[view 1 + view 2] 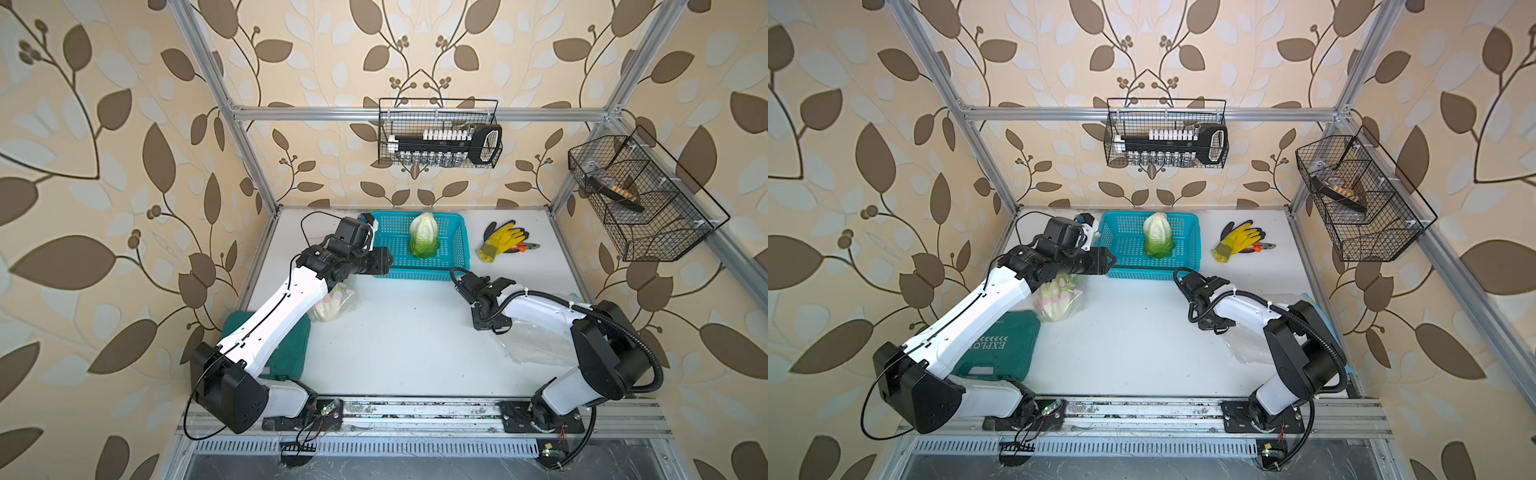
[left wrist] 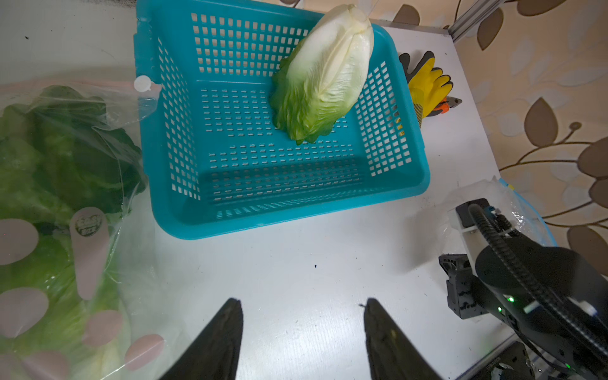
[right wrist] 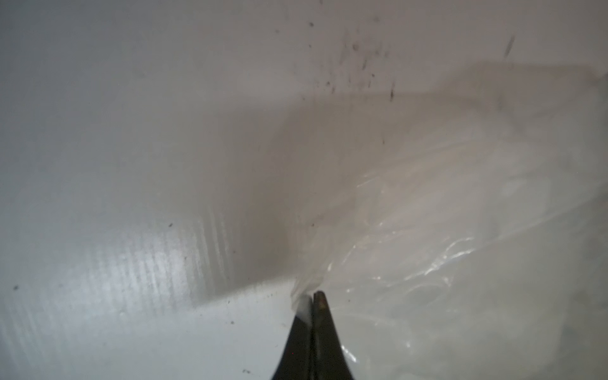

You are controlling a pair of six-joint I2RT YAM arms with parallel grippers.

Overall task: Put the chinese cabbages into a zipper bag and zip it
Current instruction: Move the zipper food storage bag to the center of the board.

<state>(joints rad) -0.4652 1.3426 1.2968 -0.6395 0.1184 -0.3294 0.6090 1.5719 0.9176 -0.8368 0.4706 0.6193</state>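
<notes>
Covering bagged cabbages (image 1: 334, 306): L arm (image 1: 274, 316).

Beige wallpaper (image 1: 124, 124) with brown leaves covers 3 walls around the evenly lit white worktop (image 1: 399, 332); an aluminium frame (image 1: 311, 111) carries 2 black wire baskets (image 1: 386, 124).

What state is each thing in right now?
Left gripper: open, empty, above the table.
Right gripper: shut on a clear bag.
Spotted bag: lying down, cabbages inside; zip unclear.
Loose cabbage: in the blue basket, leaning on its wall.
Tool case: closed.
</notes>
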